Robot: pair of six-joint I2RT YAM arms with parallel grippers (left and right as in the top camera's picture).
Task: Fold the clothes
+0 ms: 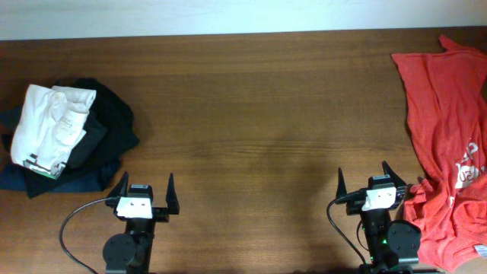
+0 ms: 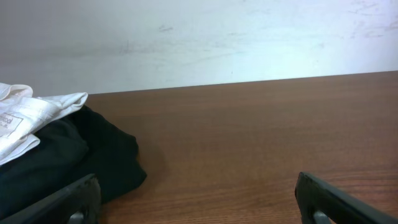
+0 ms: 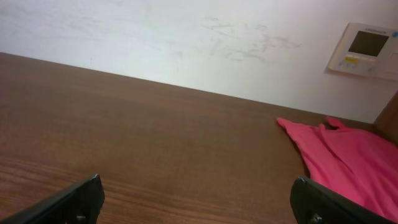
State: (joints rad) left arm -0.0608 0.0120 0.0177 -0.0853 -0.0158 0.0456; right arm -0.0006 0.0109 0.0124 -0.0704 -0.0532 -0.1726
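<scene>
The white T-shirt (image 1: 49, 124) lies folded on a pile of black and navy garments (image 1: 106, 137) at the left of the table; its edge shows at the left of the left wrist view (image 2: 31, 118). My left gripper (image 1: 144, 190) is open and empty near the front edge, to the right of the pile (image 2: 81, 162). In its own view (image 2: 199, 202) bare wood lies between the fingers. My right gripper (image 1: 368, 180) is open and empty near the front edge; its own view (image 3: 196, 202) shows only bare wood between the fingers.
A red T-shirt with white print (image 1: 449, 137) lies spread at the right edge of the table, right beside my right gripper; it shows in the right wrist view (image 3: 348, 155). A white wall with a wall panel (image 3: 364, 48) stands behind the table (image 1: 251, 114).
</scene>
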